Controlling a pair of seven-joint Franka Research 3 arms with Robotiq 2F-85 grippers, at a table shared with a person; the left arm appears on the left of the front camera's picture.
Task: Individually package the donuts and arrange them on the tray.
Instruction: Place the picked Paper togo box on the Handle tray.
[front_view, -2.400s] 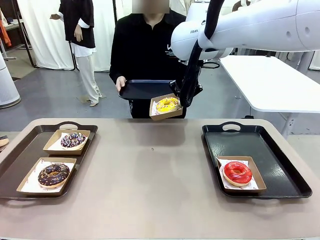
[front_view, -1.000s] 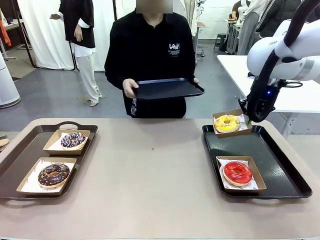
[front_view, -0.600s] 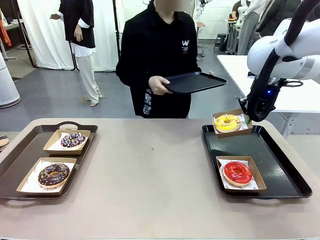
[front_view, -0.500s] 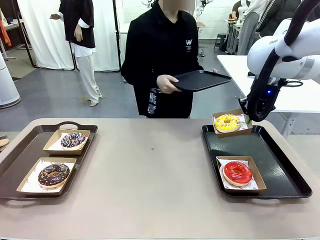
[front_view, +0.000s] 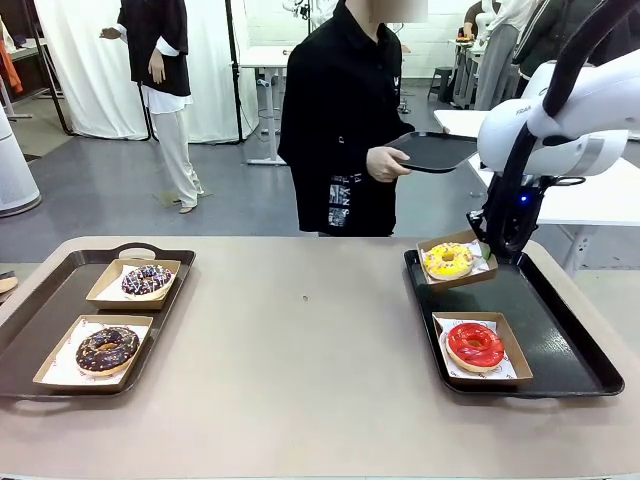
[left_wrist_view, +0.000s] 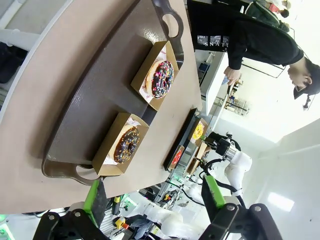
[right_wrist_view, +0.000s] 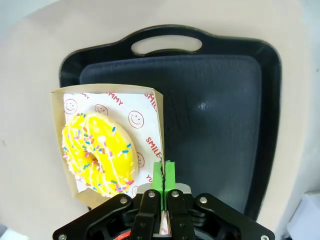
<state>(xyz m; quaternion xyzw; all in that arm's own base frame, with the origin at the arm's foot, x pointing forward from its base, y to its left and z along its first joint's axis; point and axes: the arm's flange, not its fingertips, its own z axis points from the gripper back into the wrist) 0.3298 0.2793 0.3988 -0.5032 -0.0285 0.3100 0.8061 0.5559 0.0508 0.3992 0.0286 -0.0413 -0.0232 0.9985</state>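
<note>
My right fingers pinch the yellow donut's box edge above the right tray's far-left corner, left fingers spread.

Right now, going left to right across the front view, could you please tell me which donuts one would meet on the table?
Chocolate donut → purple donut → yellow donut, its box pinched by the right gripper → red donut.
</note>
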